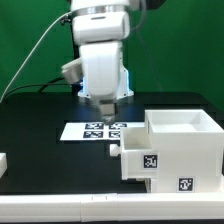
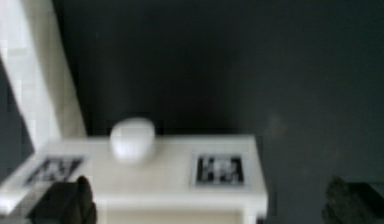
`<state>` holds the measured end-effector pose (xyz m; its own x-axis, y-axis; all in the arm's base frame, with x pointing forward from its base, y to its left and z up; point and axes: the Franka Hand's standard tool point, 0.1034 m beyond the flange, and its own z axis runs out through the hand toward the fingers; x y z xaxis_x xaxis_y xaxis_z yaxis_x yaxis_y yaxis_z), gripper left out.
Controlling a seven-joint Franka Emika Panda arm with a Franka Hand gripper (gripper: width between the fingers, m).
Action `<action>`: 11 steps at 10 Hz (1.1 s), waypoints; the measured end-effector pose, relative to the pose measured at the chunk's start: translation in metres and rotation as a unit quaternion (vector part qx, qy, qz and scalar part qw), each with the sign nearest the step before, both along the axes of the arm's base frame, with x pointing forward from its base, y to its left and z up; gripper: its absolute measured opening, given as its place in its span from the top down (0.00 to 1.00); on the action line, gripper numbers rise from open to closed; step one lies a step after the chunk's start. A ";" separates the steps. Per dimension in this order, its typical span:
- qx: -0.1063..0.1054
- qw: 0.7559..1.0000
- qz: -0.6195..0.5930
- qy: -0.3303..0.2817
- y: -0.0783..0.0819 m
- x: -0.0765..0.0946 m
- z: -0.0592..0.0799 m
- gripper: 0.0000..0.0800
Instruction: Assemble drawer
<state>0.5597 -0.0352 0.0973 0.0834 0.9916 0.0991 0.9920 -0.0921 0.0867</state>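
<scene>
The drawer [image 1: 138, 160], a low white tray with a square tag on its side, sits partly inside the tall white cube casing [image 1: 185, 140] at the exterior view's right. Its small round knob [image 1: 117, 150] sticks out toward the left. My gripper [image 1: 104, 112] hangs above the marker board [image 1: 100, 130], left of and behind the drawer, touching nothing. In the blurred wrist view my gripper [image 2: 210, 203] is open and empty, with dark fingertips [image 2: 64, 200] far apart at both lower corners. The knob [image 2: 132, 138] sticks out from the tagged drawer, and the white strip along the table's front edge lies beyond.
The black table [image 1: 40, 120] stretches to the exterior view's left. A small white part [image 1: 3, 160] shows at the left edge. A white strip [image 1: 60, 205] runs along the table's front edge. A green wall stands behind.
</scene>
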 end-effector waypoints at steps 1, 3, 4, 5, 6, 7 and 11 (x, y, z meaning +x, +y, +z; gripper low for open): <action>0.002 1.000 -0.003 0.005 -0.009 -0.001 -0.007 0.19; 0.010 1.000 -0.003 0.010 0.000 -0.007 -0.024 0.19; 0.017 1.000 -0.015 0.010 0.012 -0.009 -0.034 0.19; 0.026 0.999 -0.030 0.018 0.034 -0.020 -0.046 0.19; 0.029 0.999 -0.033 0.022 0.047 -0.020 -0.045 0.19; 0.031 0.999 -0.043 0.014 0.054 -0.010 -0.037 0.19; 0.032 0.998 -0.048 0.017 0.055 -0.013 -0.041 0.19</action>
<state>0.5468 0.0202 0.0568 0.1818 0.9707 0.1573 0.9807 -0.1907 0.0434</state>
